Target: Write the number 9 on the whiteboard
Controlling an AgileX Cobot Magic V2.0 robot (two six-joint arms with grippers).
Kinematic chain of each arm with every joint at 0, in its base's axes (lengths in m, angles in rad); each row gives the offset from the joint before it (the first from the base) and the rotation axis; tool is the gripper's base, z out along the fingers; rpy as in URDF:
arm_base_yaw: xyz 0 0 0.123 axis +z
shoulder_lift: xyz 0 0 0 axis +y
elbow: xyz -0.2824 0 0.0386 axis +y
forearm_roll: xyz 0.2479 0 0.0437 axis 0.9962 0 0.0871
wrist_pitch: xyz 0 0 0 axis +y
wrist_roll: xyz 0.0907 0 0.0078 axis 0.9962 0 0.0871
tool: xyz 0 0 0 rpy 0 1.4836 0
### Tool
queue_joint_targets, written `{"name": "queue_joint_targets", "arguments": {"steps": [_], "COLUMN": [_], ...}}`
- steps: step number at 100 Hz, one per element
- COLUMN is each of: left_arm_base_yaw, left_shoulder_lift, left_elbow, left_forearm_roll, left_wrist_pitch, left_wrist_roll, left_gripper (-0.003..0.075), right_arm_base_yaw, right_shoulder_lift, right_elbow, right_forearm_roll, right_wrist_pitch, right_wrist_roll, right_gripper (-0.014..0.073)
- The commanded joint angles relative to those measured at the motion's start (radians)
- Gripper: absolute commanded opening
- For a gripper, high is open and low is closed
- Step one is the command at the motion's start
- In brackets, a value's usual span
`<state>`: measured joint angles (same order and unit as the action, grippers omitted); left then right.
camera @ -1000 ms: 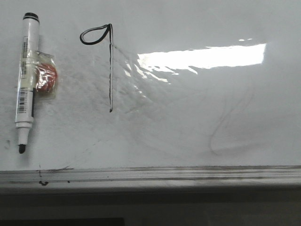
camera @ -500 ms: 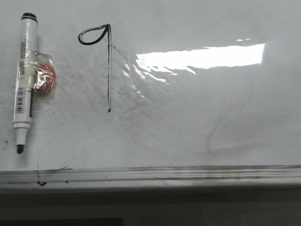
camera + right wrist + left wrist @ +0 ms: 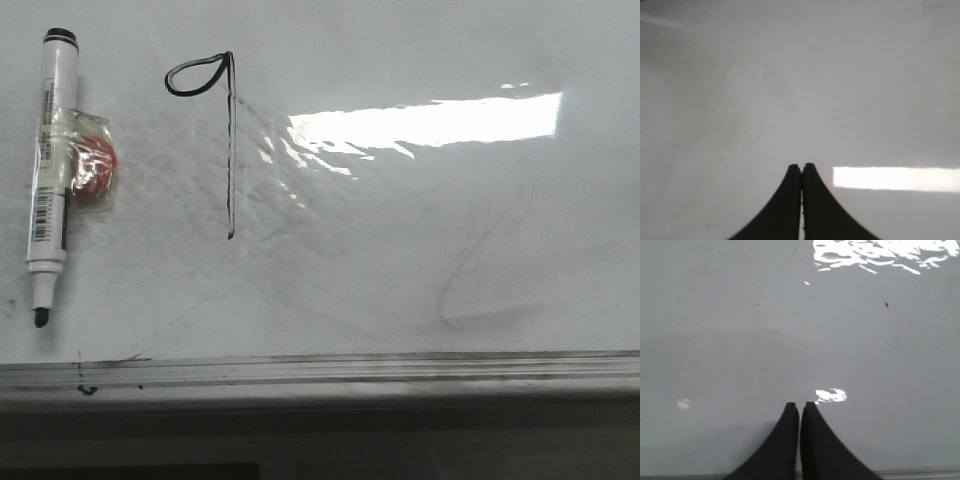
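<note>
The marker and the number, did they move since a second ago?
Barely. The white marker with black tip and the thin black number 9 slid slightly left in the front view, together, so likely the camera shifted. Nothing was grabbed or released; the glossy whiteboard looks unchanged.

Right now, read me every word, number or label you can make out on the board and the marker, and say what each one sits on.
"9": hand-drawn in black on the whiteboard, a small loop with a long stem.
Barcode and print on the marker: too small to read.
Faint grey curved smear on the whiteboard: erased traces, not legible.
Nothing readable in either wrist view.
</note>
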<state>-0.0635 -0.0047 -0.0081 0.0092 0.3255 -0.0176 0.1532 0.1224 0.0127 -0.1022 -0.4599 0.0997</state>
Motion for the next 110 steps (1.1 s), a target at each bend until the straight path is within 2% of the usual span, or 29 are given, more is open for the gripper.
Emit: {"name": "queue_joint_targets", "arguments": {"steps": [1, 25, 58, 110], "left_arm_base_yaw": [0.003, 0.003, 0.003, 0.003], "left_shoulder_lift": [-0.027, -0.027, -0.027, -0.027], "left_elbow": [0.04, 0.04, 0.04, 0.04], "left_forearm_roll": [0.0, 0.0, 0.0, 0.0], "left_wrist_pitch": [-0.056, -0.056, -0.056, -0.056], "left_wrist_roll": [0.0, 0.0, 0.0, 0.0], "left_gripper": [-0.002, -0.002, -0.002, -0.002], "right_arm_base_yaw": [-0.078, -0.259, -0.267, -0.267], "right_shoulder_lift": [-0.049, -0.157, -0.155, -0.155], "right_elbow": [0.009, 0.011, 0.011, 0.011], "right_forearm_roll": [-0.029, -0.027, -0.017, -0.012], "right_wrist_pitch": [0.087, 0.509, 0.769, 0.767], "right_wrist_roll": [0.014, 0.011, -0.049, -0.057], "right_gripper": [-0.0063, -0.0063, -0.0063, -0.0063]}}
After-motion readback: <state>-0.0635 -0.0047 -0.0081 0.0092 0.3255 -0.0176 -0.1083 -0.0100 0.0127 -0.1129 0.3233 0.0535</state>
